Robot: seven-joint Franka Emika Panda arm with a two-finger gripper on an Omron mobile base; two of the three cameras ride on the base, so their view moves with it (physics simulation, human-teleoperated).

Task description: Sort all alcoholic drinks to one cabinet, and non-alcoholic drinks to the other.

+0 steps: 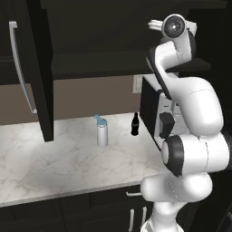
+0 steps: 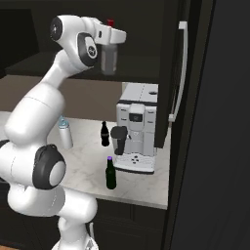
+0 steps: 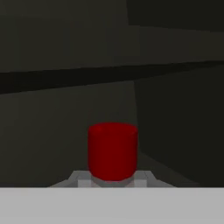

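High up, the claw point(image 2: 113, 35) grips the liquor bottle point(image 2: 109, 57), arm reaching into the cabinet point(image 2: 146, 29).

you've got 2 base cams behind the arm, left & right, both down over the bench point(image 1: 54, 154); hand cam sits close on the red cap point(image 3: 113, 151).

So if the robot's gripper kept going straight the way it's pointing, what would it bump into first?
Probably the dark back wall inside the open upper cabinet. The gripper, shut on the red-capped liquor bottle, faces into that cabinet, and nothing shows ahead of the red cap. Depth is hard to judge.
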